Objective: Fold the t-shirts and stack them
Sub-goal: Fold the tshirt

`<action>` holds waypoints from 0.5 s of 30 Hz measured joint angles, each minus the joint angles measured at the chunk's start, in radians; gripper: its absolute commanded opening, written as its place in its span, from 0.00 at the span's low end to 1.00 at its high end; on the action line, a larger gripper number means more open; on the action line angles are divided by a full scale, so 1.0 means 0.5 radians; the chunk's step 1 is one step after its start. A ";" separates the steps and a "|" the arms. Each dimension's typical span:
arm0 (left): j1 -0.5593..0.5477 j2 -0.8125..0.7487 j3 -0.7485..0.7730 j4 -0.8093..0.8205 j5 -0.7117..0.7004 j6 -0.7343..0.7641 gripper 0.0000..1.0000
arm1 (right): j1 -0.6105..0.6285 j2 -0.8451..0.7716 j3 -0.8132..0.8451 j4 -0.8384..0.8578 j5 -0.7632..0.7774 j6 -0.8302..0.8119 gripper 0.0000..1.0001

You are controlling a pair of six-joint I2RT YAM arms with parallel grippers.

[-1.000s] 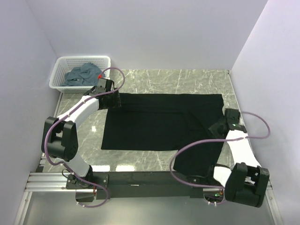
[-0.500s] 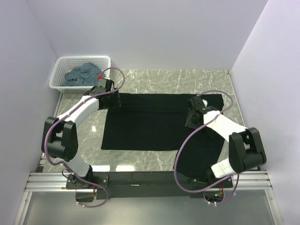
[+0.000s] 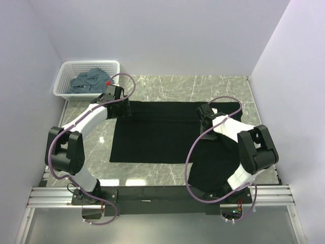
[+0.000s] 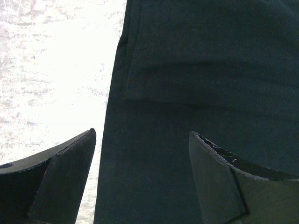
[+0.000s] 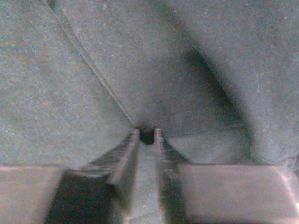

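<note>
Where the black t-shirt [image 3: 162,137] lies: flat on the marble table [image 3: 177,84].
Left gripper [image 4: 140,137]: jaws wide apart, astride the shirt's far-left edge.
Right gripper [image 5: 147,133]: pinching a fold of the black cloth.
Basket [image 3: 63,81]: blue-grey t-shirts [image 3: 89,80] inside.

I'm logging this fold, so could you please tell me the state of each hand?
Left hand: open, empty, above the black t-shirt.
Right hand: closed on a pinch of the black t-shirt.
</note>
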 measured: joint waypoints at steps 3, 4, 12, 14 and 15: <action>0.000 0.000 0.000 -0.001 0.000 0.001 0.86 | 0.001 0.008 0.000 0.003 0.009 -0.018 0.09; 0.000 0.000 0.000 -0.001 -0.001 0.000 0.86 | 0.005 0.008 0.000 0.002 0.011 -0.016 0.06; 0.000 0.002 0.000 -0.001 -0.001 0.000 0.86 | 0.018 -0.032 0.040 -0.112 0.008 -0.010 0.01; 0.000 0.009 0.001 -0.001 0.000 0.001 0.86 | 0.026 -0.063 0.075 -0.170 0.003 0.001 0.01; 0.000 0.013 0.001 -0.001 -0.001 0.001 0.86 | 0.031 -0.076 0.099 -0.205 -0.007 0.005 0.01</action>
